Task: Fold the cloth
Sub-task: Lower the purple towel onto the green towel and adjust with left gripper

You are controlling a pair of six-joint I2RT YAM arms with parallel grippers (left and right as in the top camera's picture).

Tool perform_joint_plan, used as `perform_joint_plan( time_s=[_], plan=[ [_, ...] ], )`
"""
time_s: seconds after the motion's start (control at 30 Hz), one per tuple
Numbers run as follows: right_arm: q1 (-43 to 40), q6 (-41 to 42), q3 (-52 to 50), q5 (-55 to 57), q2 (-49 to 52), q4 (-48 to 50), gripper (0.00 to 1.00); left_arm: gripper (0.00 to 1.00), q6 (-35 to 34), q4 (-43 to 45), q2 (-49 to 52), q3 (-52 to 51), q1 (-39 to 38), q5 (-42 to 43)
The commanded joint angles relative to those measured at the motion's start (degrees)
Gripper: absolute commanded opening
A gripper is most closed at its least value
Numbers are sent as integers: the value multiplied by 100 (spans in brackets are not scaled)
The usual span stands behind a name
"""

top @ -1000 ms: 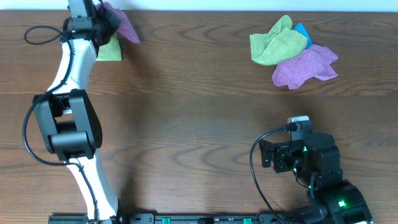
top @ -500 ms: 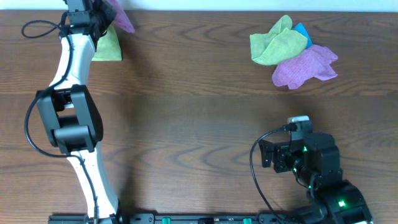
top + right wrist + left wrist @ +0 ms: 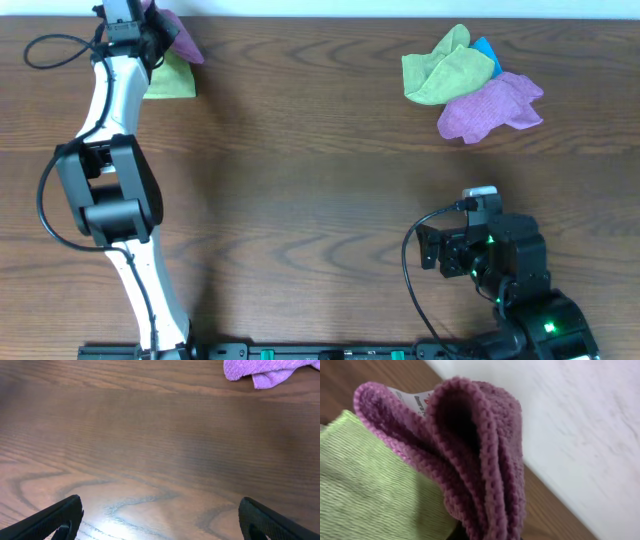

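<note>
The cloth point(image 3: 175, 34) is a lilac-purple towel, bunched in folds at the table's far left corner. In the left wrist view the cloth point(image 3: 470, 450) fills the middle, with its white tag point(image 3: 412, 399) at the upper left. My left gripper point(image 3: 138, 28) is shut on it and holds it above a light green cloth; its fingers are hidden under the folds. My right gripper point(image 3: 160, 522) is open and empty, well above bare wood at the near right point(image 3: 440, 255).
A folded light green cloth point(image 3: 172, 80) lies under the held cloth, also in the left wrist view point(image 3: 365, 490). At the far right lie a crumpled green cloth point(image 3: 445, 68), a blue piece point(image 3: 485, 47) and a second purple cloth point(image 3: 490, 108), which shows in the right wrist view point(image 3: 265, 371). The table's far edge meets a white surface point(image 3: 580, 425).
My left gripper has carried the purple cloth a little farther towards the table's far left corner. The right arm has not moved.
</note>
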Motion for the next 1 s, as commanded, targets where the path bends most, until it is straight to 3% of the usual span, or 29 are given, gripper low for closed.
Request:
perform_joint_plan(
  time_s=[0.0,0.97],
  plan=[
    [-50,98,-28,79,-4,-7,99,6,164,-96,59,151,122,-267],
    [-50,98,-28,79,-4,-4,99,6,247,-898,59,109,334,-780]
  ],
)
